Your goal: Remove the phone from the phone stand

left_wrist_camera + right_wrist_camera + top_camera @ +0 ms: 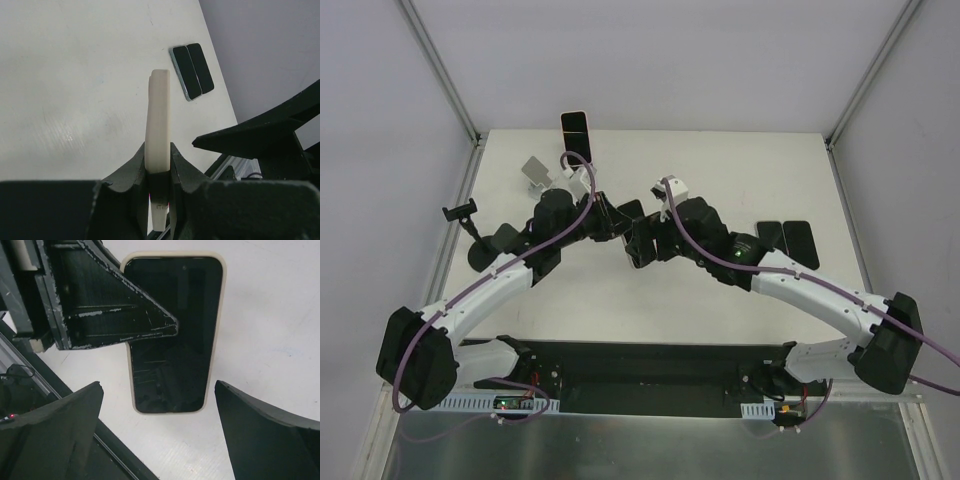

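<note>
A phone (pixel 185 315) in a cream case with a dark screen hangs above the table, clear of any phone stand. My left gripper (pixel 159 150) is shut on it; the left wrist view shows the phone (pixel 159 110) edge-on between the jaws. From above, this left gripper (pixel 620 222) meets the right gripper (pixel 638 240) at the table's middle. The right gripper (pixel 159 385) stands open facing the screen's lower end, touching nothing. An empty black clamp stand (pixel 468 232) is at the left edge and a grey stand (pixel 535 172) behind it.
Another dark phone (pixel 575 135) stands upright at the back edge. Two dark phones (pixel 790 240) lie side by side on the right of the table, also seen as two dark phones (pixel 192 70) from the left wrist.
</note>
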Controlling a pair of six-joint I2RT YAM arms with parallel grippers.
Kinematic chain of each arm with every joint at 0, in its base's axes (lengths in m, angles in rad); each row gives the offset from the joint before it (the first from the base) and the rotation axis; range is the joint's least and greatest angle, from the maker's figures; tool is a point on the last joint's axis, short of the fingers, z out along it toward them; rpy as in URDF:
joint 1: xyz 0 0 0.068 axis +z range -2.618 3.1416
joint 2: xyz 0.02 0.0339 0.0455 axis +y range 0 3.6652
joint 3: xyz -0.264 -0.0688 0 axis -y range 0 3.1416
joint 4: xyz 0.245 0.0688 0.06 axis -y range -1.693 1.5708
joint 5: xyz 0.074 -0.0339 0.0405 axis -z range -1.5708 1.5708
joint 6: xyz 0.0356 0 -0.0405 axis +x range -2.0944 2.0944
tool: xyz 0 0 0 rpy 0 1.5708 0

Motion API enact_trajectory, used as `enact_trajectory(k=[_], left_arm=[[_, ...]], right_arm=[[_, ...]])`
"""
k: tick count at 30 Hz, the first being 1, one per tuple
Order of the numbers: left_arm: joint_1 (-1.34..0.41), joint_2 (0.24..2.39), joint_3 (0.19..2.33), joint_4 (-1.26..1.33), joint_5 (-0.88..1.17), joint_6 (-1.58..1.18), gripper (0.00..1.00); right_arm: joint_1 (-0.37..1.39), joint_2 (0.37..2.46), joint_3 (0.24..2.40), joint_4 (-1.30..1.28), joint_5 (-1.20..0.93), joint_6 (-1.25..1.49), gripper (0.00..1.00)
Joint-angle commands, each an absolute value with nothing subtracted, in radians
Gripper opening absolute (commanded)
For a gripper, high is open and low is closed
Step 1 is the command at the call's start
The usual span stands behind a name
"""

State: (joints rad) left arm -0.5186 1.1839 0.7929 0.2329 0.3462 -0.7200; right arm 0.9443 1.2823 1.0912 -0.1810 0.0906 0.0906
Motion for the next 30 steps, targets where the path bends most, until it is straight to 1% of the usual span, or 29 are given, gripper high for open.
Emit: enact_trajectory(k=[1,16,18,19,21,22,23,24,26,27,28,29,30], left_arm=[[-0.541,1.106,0.79,0.302,0.316,-0.759,0.0],[-0.551,1.057,0.784,0.265,0.331,-0.747,0.0],[-0.551,1.058,0.784,0.252,0.324,-0.742,0.0],[-0.551,1.06,0.784,0.25,0.319,-0.738,0.0],[-0.551,1.062,0.785,0.236,0.316,-0.733,0.0],[-0.551,1.065,0.787,0.235,0.313,-0.73,0.0],[-0.551,1.066,0.787,0.233,0.313,-0.727,0.0],[-0.551,1.065,0.79,0.229,0.311,-0.724,0.0],[-0.551,1.062,0.793,0.226,0.307,-0.719,0.04],[-0.551,1.06,0.793,0.225,0.304,-0.716,0.08],[-0.551,1.057,0.793,0.222,0.299,-0.706,0.15],[-0.551,1.046,0.795,0.221,0.293,-0.698,0.3],[-0.551,1.039,0.796,0.213,0.27,-0.69,0.38]], right_arm=[[0.976,1.324,1.155,-0.138,0.193,0.118,0.96],[1.022,1.425,1.215,-0.176,0.268,0.104,0.97],[1.026,1.425,1.221,-0.179,0.276,0.094,0.91],[1.028,1.425,1.224,-0.186,0.279,0.087,0.84],[1.032,1.428,1.238,-0.201,0.288,0.081,0.76],[1.032,1.43,1.242,-0.213,0.296,0.078,0.66],[1.034,1.43,1.246,-0.219,0.296,0.077,0.61],[1.035,1.43,1.252,-0.225,0.298,0.074,0.51],[1.035,1.43,1.253,-0.238,0.307,0.072,0.39],[1.035,1.427,1.252,-0.244,0.307,0.071,0.27],[1.035,1.427,1.249,-0.248,0.311,0.066,0.23],[1.034,1.425,1.247,-0.255,0.314,0.061,0.19],[1.035,1.424,1.247,-0.271,0.321,0.06,0.14]])
